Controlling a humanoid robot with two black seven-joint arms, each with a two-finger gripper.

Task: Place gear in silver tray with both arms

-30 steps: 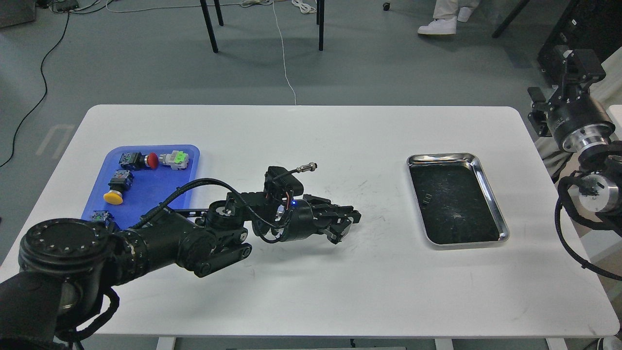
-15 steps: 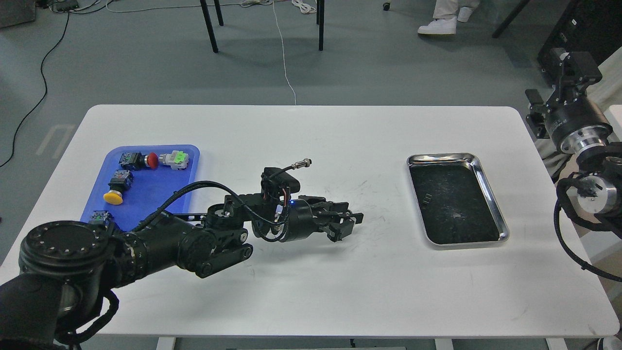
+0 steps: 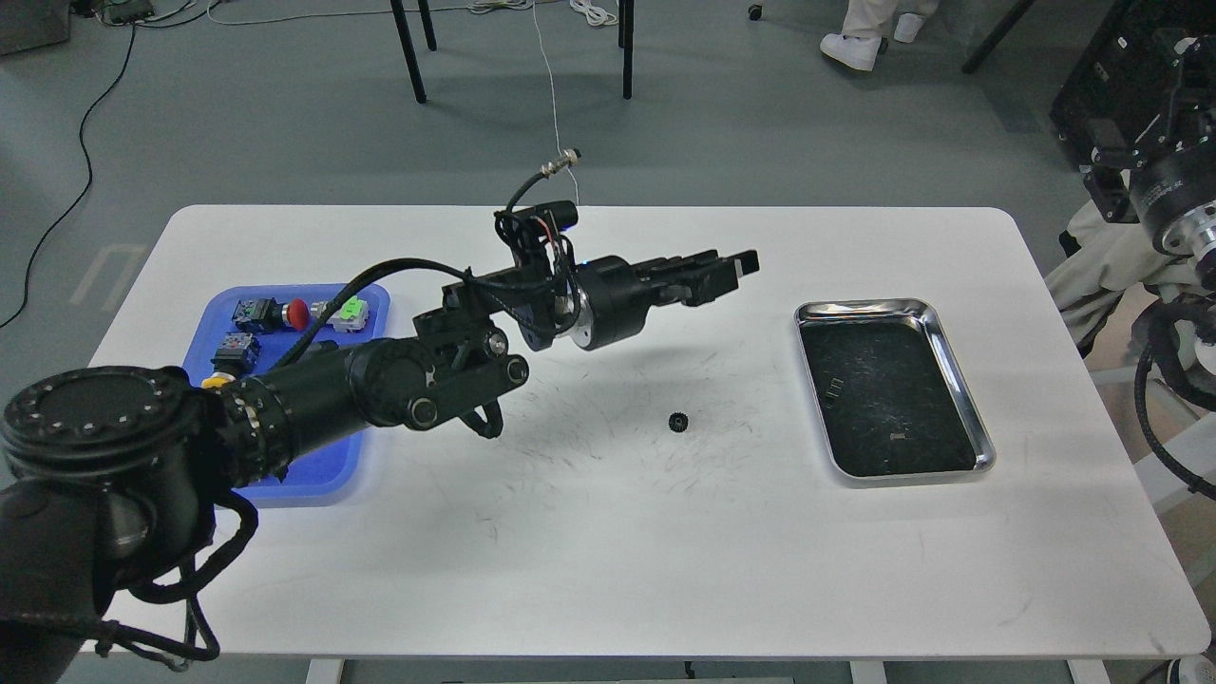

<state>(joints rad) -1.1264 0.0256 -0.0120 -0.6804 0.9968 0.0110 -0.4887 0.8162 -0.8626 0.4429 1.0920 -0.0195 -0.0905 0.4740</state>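
White table (image 3: 589,570), scuffed. Gear (image 3: 678,421) lies bare on it, left of the silver tray (image 3: 961,370), well apart. Left gripper (image 3: 727,273) hangs above the gear, holding nothing; finger gap: cannot tell. Right gripper (image 3: 1140,104) beyond the tray, spacing unclear. Risk: small gear may skid or slip when pinched.

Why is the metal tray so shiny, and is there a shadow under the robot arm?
Head view: the silver tray rim glares bright from overhead light while its floor stays dark; a soft grey shadow lies on the white table below the raised left gripper, beside the sharp little gear.
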